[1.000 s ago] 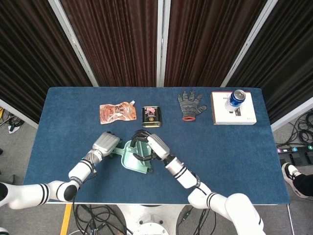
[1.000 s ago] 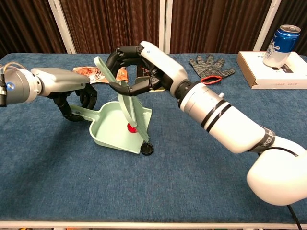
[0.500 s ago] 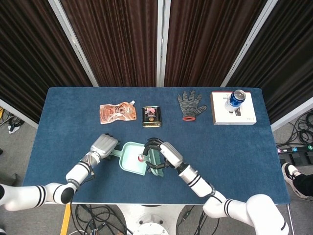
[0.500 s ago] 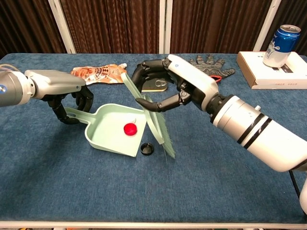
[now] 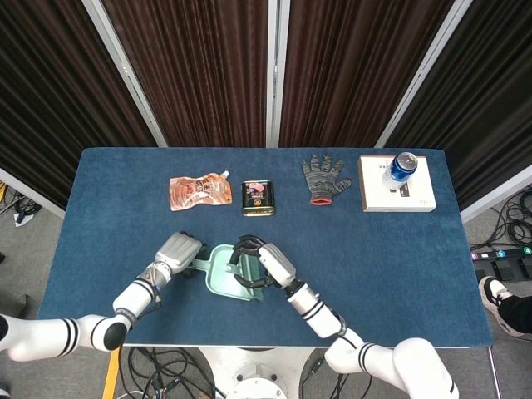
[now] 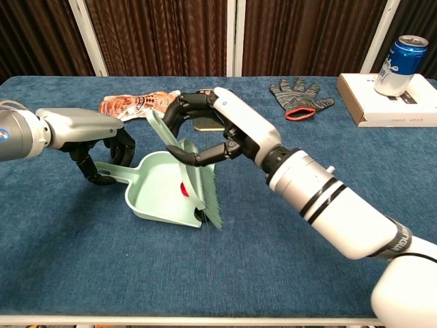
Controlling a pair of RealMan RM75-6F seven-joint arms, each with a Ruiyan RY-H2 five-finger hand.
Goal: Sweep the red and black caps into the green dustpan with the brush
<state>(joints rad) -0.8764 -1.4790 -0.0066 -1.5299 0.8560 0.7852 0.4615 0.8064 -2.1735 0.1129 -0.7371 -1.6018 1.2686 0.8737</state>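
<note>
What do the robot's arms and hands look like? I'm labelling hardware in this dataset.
Both arms are glossy white with black bands at the joints. The left robot hand has a silver-grey back and black fingers; the right robot hand has a white back and black fingers. No sleeves show.

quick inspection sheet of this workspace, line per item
surface: blue cloth-covered table, flat.
job's things: pale green plastic dustpan on the table; pale green brush with bristles at the pan's open edge; small red cap in the pan, half hidden by the brush; black cap not visible.
clutter: orange foil pouch, small dark tin, grey knit glove, white flat box with a blue drink can on it.
hands: left hand grips the dustpan handle; right hand holds the brush.
cables: tangle on the floor below the table.
surroundings: dark curtains behind.
</note>
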